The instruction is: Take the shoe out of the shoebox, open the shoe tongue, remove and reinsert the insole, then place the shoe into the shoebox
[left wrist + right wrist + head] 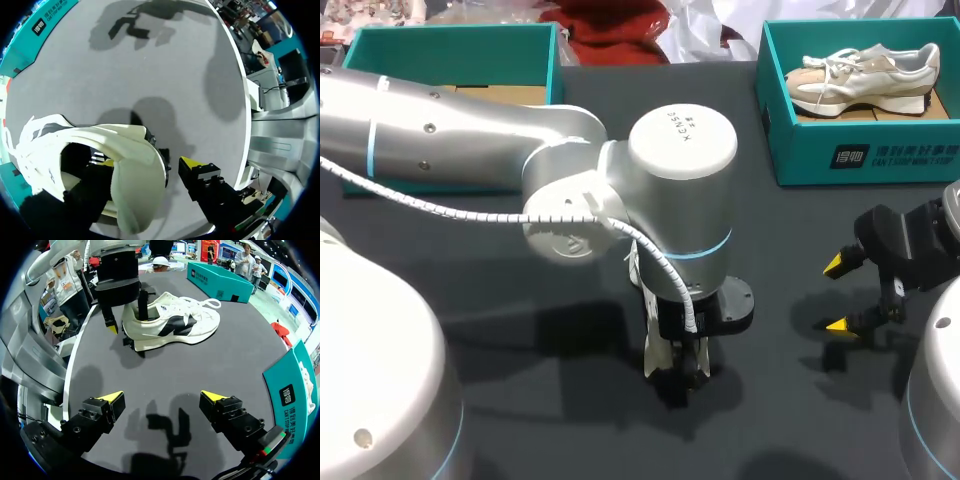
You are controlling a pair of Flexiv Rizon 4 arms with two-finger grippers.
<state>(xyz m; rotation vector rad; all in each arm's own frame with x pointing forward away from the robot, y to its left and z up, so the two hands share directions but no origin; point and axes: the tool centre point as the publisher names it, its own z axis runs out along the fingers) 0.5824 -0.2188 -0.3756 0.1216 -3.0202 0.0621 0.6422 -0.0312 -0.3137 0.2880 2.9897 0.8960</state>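
A white shoe with black side marks (175,322) lies on its sole on the dark table, straight ahead of my right gripper. In the head view my left arm hides almost all of it. My left gripper (147,162) points down at the heel, one finger inside the shoe's mouth and the other finger (189,162) outside behind the heel (135,190), with a gap showing, so it is open. The same gripper (677,365) is at the table's front middle. My right gripper (845,295) hovers open and empty to the right; in its own view the gripper (162,400) stands well short of the shoe.
A teal shoebox (860,150) at the back right holds a second pale shoe (865,75). Another teal box (450,45) stands at the back left, partly behind my left arm. Bare dark tabletop lies between my right gripper and the shoe.
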